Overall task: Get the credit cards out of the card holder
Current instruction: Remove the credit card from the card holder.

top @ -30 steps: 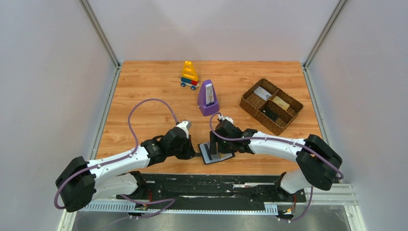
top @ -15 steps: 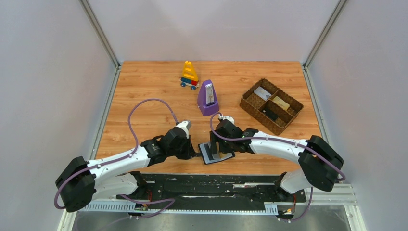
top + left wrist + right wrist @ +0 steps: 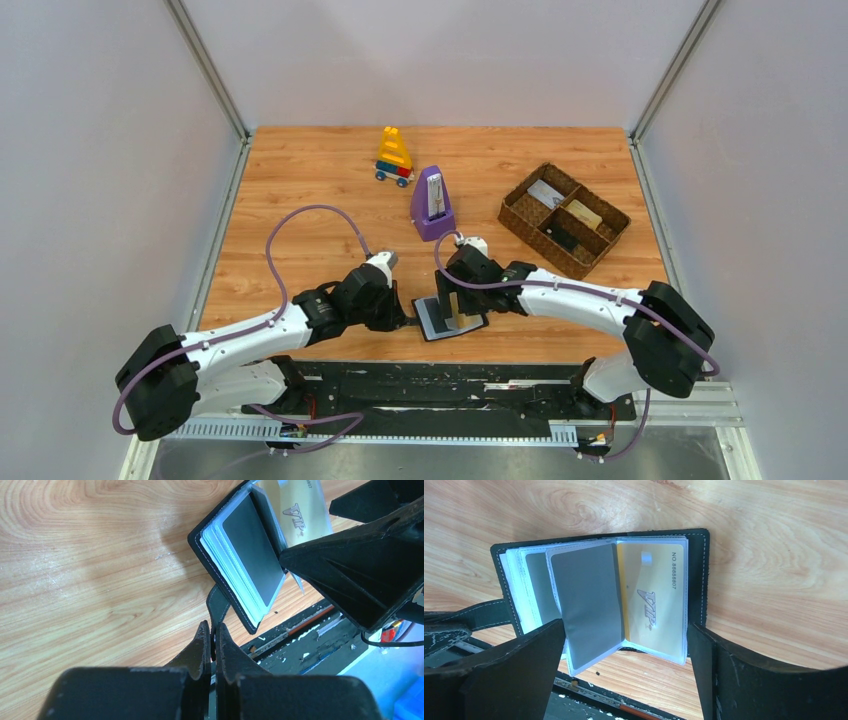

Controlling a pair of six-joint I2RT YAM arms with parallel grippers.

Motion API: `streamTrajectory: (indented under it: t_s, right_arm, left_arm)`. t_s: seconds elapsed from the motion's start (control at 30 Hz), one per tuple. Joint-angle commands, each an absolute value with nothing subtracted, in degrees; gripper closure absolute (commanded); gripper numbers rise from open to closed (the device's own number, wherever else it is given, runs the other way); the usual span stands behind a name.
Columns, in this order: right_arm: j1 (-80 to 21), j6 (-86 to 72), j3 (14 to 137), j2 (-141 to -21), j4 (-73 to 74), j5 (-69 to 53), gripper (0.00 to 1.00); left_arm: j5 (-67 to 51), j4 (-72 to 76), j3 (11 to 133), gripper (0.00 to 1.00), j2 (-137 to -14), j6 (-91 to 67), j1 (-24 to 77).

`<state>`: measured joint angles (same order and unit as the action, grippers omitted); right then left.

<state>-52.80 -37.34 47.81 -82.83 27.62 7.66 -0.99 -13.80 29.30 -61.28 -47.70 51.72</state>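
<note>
- At the near edge of the bench (image 3: 300, 180), the left claw (image 3: 214, 630) is pressed together on the black strap (image 3: 218, 602) that sticks out of the card holder (image 3: 250, 555), pinching it flat between both fingers.
- Just beside it, the right claw (image 3: 626, 630) is spread wide and grips nothing. One finger stands on the strap side and the other at the opposite black rim, with only part of the open holder between them.
- The card holder lies open on the wood between the two claws, close to the arm bases. Its black cover is down and its clear sleeves (image 3: 536, 592) are fanned up from the spine.
- A yellow-orange credit card (image 3: 654, 600) sits fully inside the sleeve on the side away from the strap. It shows the print "VIP" and a number along one edge.
- Grey panels fill the raised sleeves next to it; I cannot tell whether they are cards.
- Farther out, a purple metronome (image 3: 432, 205) stands upright near the middle of the bench.
- Beyond that, towards the back wall, is a small block toy (image 3: 393, 156) in yellow, blue and red, on wheels.
- Well off to the right, a brown woven tray (image 3: 564, 219) sits at an angle, with small flat items in its compartments.
</note>
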Motion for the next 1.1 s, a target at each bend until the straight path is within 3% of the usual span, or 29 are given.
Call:
streamTrajectory:
  t_s: [0.0,0.33,0.77,0.83,0.97,1.07]
  right_arm:
    - [-52.5,-34.9,50.2,-82.3,30.5,12.1,0.07]
    - [-53.4,-32.2,51.4,-83.2,28.7,8.5,0.09]
    - [-53.4,-32.6,47.6,-82.1,17.5,-7.6,0.32]
    - [-53.4,-33.0,47.1,-81.7,16.7,-8.7,0.35]
    - [-52.7,-33.6,45.9,-79.1,16.6,-7.7,0.50]
    - [-50.8,-33.3,44.3,-76.3,16.6,-7.4,0.55]
  left_arm:
    - [-0.1,-11.7,29.1,1.00,-60.9,-48.3,51.8]
    - [-0.2,-11.8,29.1,1.00,-61.0,-48.3,51.8]
    - [5.3,-18.1,32.2,1.00,-60.4,-47.5,51.7]
    - [5.9,-19.4,32.9,0.96,-59.9,-47.4,51.8]
    - [6.9,-22.2,34.6,0.73,-59.2,-48.0,51.7]
    - [4.6,-21.6,36.2,0.68,-59.4,-47.6,51.8]
